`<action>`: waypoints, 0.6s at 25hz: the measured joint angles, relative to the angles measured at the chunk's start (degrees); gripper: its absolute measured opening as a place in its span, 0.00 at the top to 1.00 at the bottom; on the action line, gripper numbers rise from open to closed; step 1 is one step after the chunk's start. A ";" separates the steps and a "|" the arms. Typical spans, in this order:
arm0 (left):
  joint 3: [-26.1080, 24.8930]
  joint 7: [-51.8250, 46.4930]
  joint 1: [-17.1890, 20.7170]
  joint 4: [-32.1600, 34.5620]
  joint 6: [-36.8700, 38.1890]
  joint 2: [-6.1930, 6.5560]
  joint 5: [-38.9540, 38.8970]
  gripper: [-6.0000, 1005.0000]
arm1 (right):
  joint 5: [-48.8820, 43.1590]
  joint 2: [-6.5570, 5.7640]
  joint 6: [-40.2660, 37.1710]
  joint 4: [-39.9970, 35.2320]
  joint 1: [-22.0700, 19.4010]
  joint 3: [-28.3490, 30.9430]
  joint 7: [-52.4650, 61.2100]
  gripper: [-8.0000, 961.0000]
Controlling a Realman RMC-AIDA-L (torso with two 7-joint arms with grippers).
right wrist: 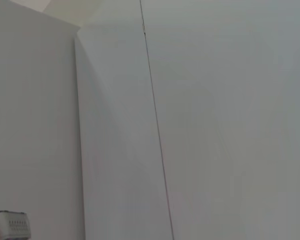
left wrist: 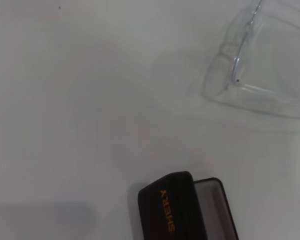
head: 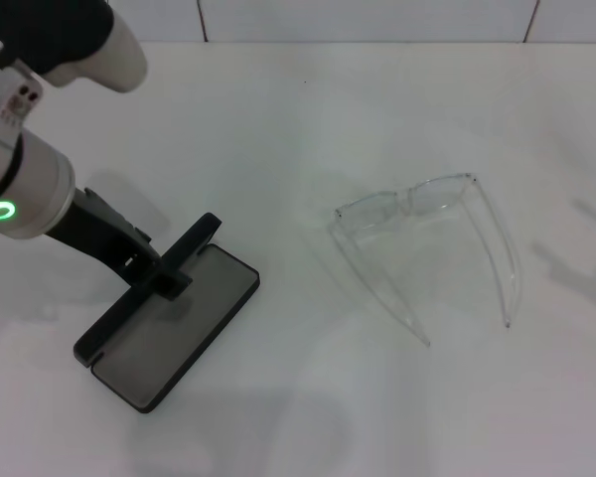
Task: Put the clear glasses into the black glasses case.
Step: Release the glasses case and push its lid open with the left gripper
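Observation:
The black glasses case (head: 174, 333) lies open at the front left of the white table, its grey lining facing up. Its lid (head: 197, 241) stands raised on edge along the far side. My left gripper (head: 167, 274) reaches in from the left and straddles the lid's edge, part open. In the left wrist view the lid (left wrist: 167, 210) shows orange "SHERY" lettering beside the grey lining (left wrist: 209, 202). The clear glasses (head: 417, 204) rest on the table to the right of the case, arms unfolded and pointing toward me, also visible as clear glasses (left wrist: 260, 75). My right gripper is out of view.
The white table (head: 298, 109) ends at a tiled wall at the back. The right wrist view shows only a pale wall with a seam (right wrist: 155, 125) and a small grey device (right wrist: 9, 224) in a corner.

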 joint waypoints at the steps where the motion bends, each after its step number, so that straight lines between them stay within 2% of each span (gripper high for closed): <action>1: -0.04 0.38 -0.28 -1.54 -0.74 0.01 0.19 0.34 | -0.01 0.00 0.01 0.00 -0.11 0.04 -0.06 0.08; 6: -0.35 1.32 -1.58 -6.62 -2.39 0.22 0.67 0.32 | -0.05 -0.07 0.02 -0.01 -0.59 0.36 -0.29 0.08; 15: -0.24 2.51 -2.53 -11.05 -4.23 0.20 3.02 0.34 | 0.15 0.13 0.13 0.00 -0.57 0.45 -0.90 0.08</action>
